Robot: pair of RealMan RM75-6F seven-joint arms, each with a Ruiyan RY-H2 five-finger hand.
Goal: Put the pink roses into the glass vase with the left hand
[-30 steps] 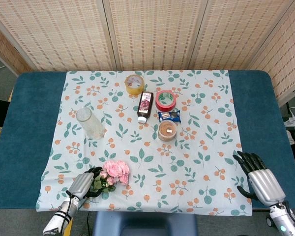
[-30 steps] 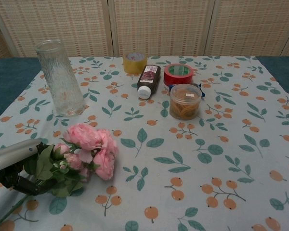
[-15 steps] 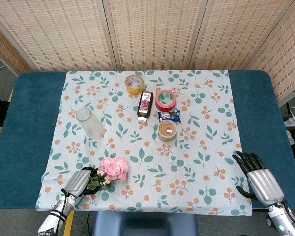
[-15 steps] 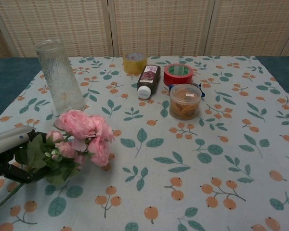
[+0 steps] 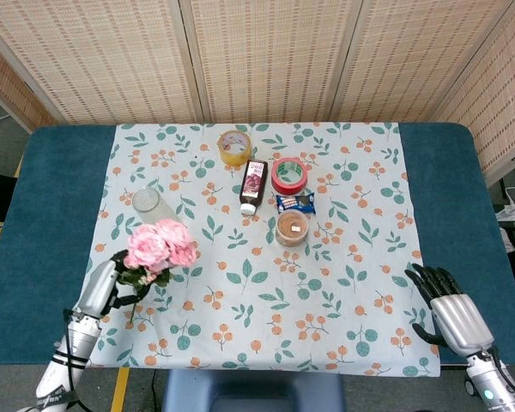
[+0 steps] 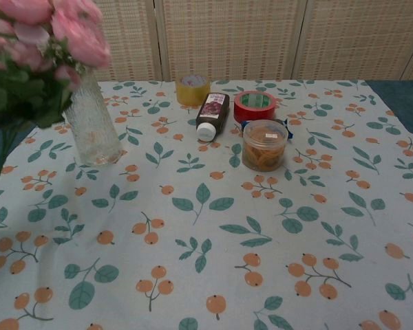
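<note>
Left hand (image 5: pixel 103 287): grasping the roses (image 5: pixel 159 245) by the stems; blooms up, near the vase (image 5: pixel 150 209), not in it
Right hand (image 5: pixel 451 309): fingers spread, empty
Advice: bring stem ends over the rim; keep upright; lower slowly

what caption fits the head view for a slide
Left hand holds the pink roses raised beside the glass vase; right hand rests open at the table's edge.

Each robot hand (image 5: pixel 101 290) (image 5: pixel 451 313) has a silver back, black fingers and a black-cabled wrist.
</note>
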